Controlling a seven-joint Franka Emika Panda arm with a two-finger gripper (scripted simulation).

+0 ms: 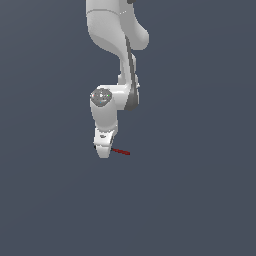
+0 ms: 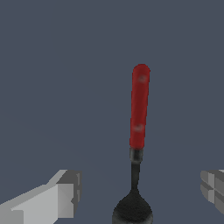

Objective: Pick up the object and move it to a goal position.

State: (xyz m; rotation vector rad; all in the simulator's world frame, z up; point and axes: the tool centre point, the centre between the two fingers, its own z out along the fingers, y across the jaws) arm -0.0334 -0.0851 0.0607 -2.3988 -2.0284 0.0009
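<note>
Thin stick-like tool with red shaft and small black rounded head (image 2: 139,131) lies flat; head sits between the white gripper's (image 2: 140,197) spread fingers, shaft extending away.

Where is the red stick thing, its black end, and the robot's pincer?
Red stick tool (image 2: 139,107), wrist view: middle of its red shaft.
Black head (image 2: 132,210), wrist view: the rounded dark end.
Pincer (image 2: 142,197), wrist view: midway between its two open fingertips, which stand either side of the black head.

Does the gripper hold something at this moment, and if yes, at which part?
Nothing is held. The gripper is open, its fingers apart on either side of the red-handled tool's black head, without touching it.
</note>
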